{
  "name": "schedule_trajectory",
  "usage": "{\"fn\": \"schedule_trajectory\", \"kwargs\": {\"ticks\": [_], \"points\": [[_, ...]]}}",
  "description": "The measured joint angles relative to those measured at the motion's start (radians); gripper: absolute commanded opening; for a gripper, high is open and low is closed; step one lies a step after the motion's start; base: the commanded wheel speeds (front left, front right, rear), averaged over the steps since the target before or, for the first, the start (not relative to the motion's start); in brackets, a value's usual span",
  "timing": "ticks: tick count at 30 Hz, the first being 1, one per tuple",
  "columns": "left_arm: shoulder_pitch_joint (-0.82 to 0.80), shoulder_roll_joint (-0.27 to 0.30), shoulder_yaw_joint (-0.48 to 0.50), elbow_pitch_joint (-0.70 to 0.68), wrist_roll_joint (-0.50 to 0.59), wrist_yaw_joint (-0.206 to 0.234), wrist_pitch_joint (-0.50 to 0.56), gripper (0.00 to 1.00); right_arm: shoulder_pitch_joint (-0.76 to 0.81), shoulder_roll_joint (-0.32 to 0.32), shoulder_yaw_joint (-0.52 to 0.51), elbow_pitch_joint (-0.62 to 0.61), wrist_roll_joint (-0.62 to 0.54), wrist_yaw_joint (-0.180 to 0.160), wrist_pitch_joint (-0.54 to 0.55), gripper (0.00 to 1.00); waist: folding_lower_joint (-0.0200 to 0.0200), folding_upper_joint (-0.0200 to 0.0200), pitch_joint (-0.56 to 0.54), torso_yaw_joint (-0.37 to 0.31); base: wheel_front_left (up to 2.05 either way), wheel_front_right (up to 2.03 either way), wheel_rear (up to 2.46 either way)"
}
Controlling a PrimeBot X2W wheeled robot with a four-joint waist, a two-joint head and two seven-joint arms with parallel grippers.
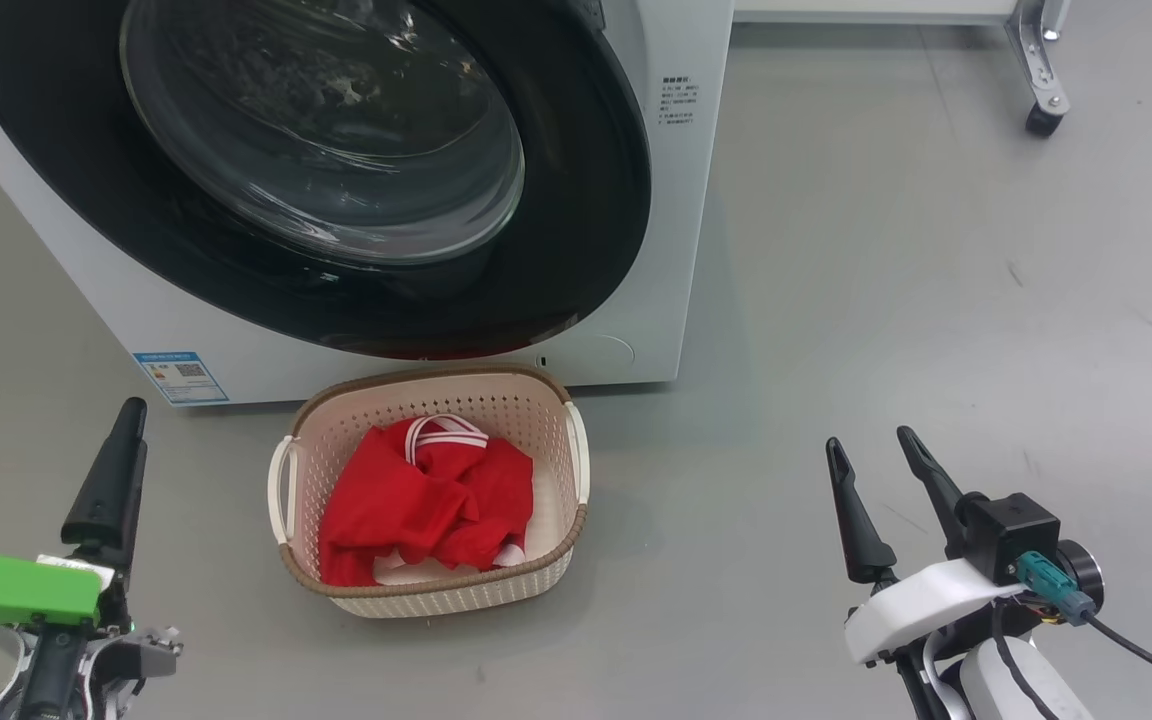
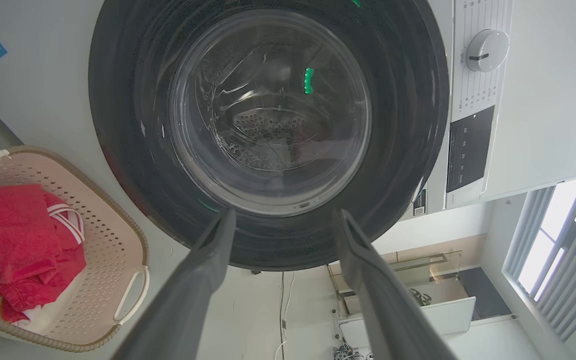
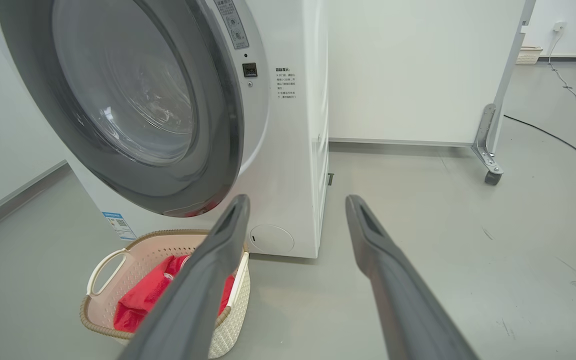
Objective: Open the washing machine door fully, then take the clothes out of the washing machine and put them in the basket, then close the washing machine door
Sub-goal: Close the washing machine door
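Note:
The washing machine [image 1: 681,250] stands white at the top left. The washing machine door [image 1: 326,130], black-rimmed with a glass bowl, stands ajar, swung out a little from the machine's front. On the floor just before it sits the cream basket [image 1: 436,376], and the red clothes [image 1: 426,500] with white striped trim are piled inside. My left gripper [image 2: 285,215] is open and empty, low at the left of the basket and facing the door [image 2: 268,115]. Right of the basket, my right gripper [image 1: 871,445] is also open and empty, well clear of it over bare floor.
A blue sticker [image 1: 181,377] marks the machine's lower left corner. The control dial [image 2: 487,50] sits beside the door. A white panel on a castor leg [image 1: 1041,100] stands at the back right. A cable [image 3: 558,137] runs along the grey floor [image 1: 936,300] beyond it.

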Motion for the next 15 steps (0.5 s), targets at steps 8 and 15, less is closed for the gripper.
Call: {"fn": "schedule_trajectory", "kwargs": {"ticks": [8, 15], "points": [[0.073, 0.012, -0.084, -0.122, 0.279, 0.000, -0.152, 1.00, 0.024, -0.001, -0.005, 0.002, -0.001, 0.001, 0.000, 1.00, 0.0000, 0.0000, -0.055, 0.020, 0.00, 0.00, 0.00], [0.149, 0.109, -0.157, -0.161, 0.613, 0.000, -0.287, 1.00, 0.032, 0.000, -0.005, 0.000, -0.007, 0.001, 0.000, 1.00, 0.0000, 0.0000, -0.091, 0.031, 0.00, 0.00, 0.00]]}}
